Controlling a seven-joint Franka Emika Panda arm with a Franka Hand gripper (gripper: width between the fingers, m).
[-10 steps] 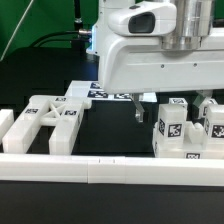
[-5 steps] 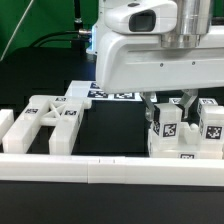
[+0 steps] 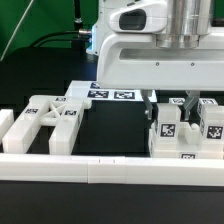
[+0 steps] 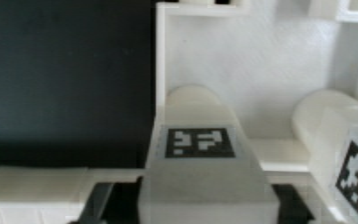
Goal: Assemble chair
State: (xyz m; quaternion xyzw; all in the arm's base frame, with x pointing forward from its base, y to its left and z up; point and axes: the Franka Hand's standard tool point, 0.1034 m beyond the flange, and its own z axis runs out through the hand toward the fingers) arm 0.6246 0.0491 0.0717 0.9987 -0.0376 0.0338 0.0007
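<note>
The chair parts are chunky white pieces with square tags. My gripper [image 3: 168,108] hangs over the cluster at the exterior view's right. Its jaws are closed on an upright tagged block [image 3: 168,128]. In the wrist view that block [image 4: 202,140] fills the gap of my gripper [image 4: 206,205], with a dark finger [image 4: 119,200] beside it. A second tagged block [image 3: 212,122] stands just beyond, seen also in the wrist view [image 4: 336,120]. A cut-out frame [image 3: 52,118] lies at the exterior view's left.
The long white border rail [image 3: 100,165] runs along the front. The marker board [image 3: 105,93] lies behind the arm. A small white block [image 3: 5,125] sits at the far left. A black mat [image 3: 112,130] lies between the frame and the cluster.
My gripper has closed its jaws on the tagged block. The cluster has shifted slightly left in the exterior view.
</note>
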